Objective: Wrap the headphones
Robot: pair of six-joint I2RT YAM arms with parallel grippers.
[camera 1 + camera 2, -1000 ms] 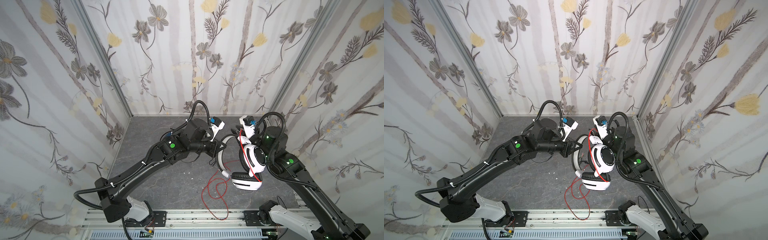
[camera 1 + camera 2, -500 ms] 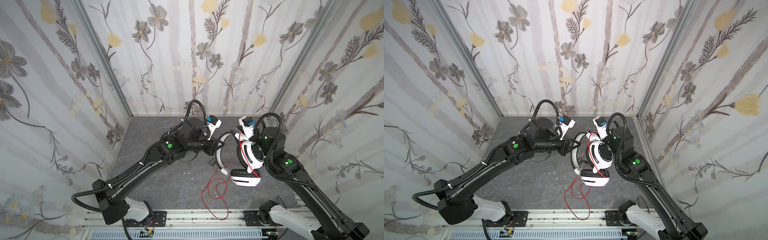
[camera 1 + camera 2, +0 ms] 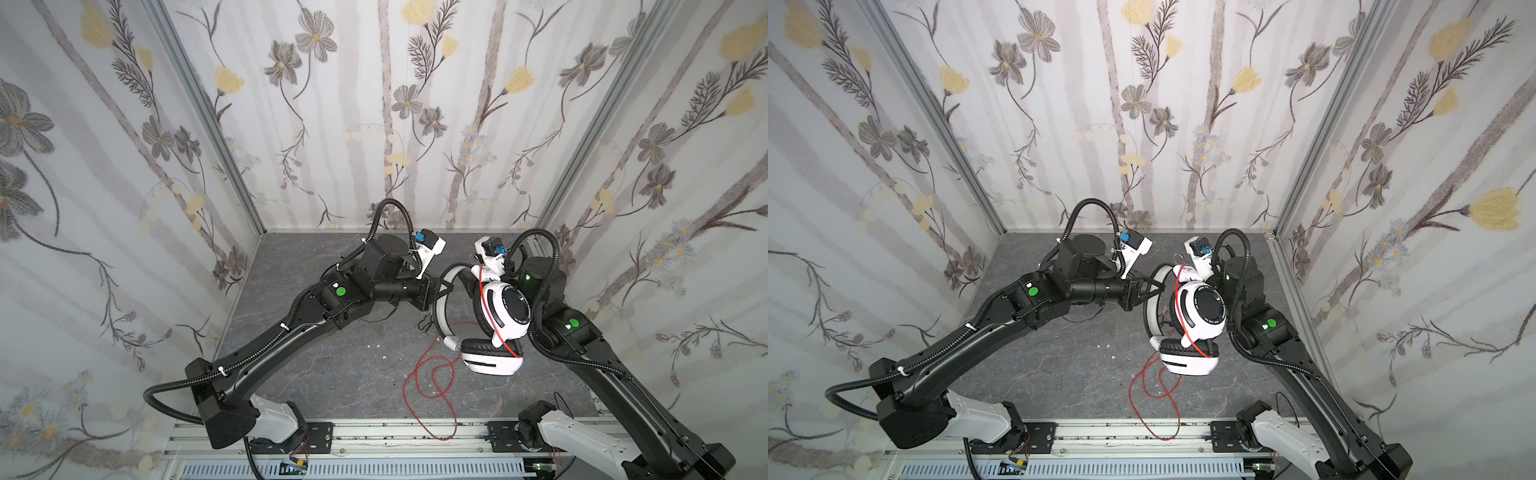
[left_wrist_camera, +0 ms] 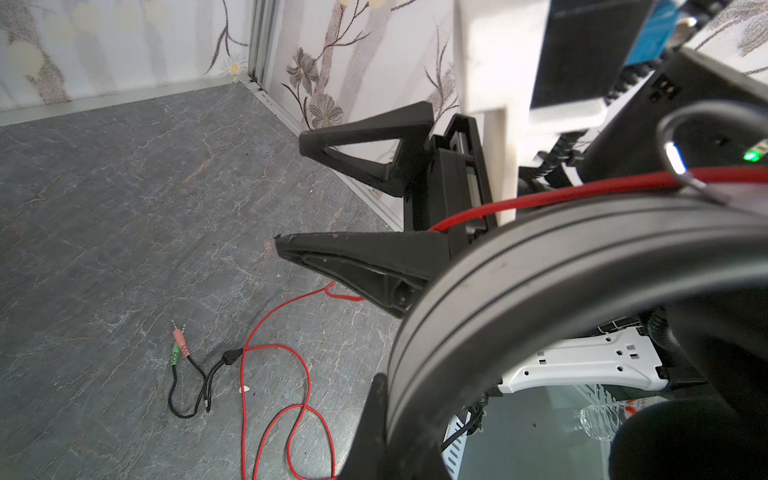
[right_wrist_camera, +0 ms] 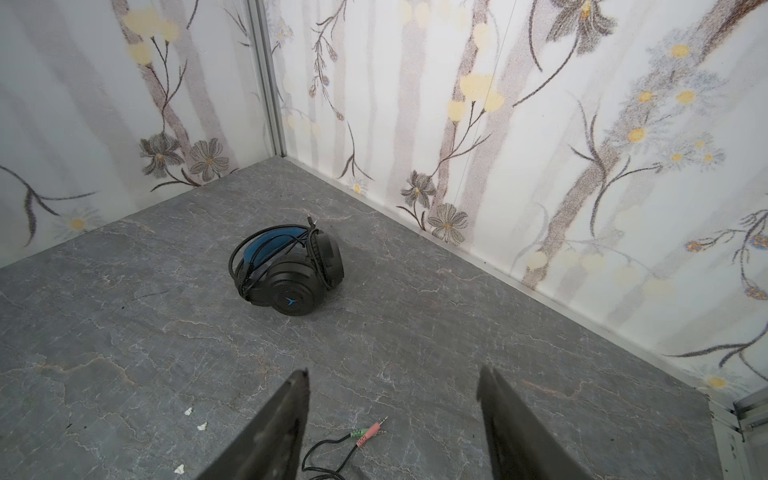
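**White headset held by its band, cable to be gathered**

On the grey table (image 3: 332,374) no container is seen; nothing is boxed or bagged.

The white headphones (image 3: 1200,316) are held between the two arms. The left gripper (image 3: 1154,289) is clamped on the headband (image 3: 1148,316). Whether the lower cup touches the table cannot be told. The set is judged light, with hard plastic cups, soft pads and a springy band. The band is the sound place for a grip, since the cups are rounded and likely to slip.

The black headphones (image 5: 286,270) lie apart near the far corner, and their cable appears already wound about them.

The right gripper (image 5: 395,370) is seen with jaws parted and nothing between them.

The red cable (image 3: 432,374) is draped over the upper cup and trails in loose loops on the table. It is thin and limp and is judged prone to snagging. It would best be pinched along the free run, not at the jack plugs (image 4: 178,345).
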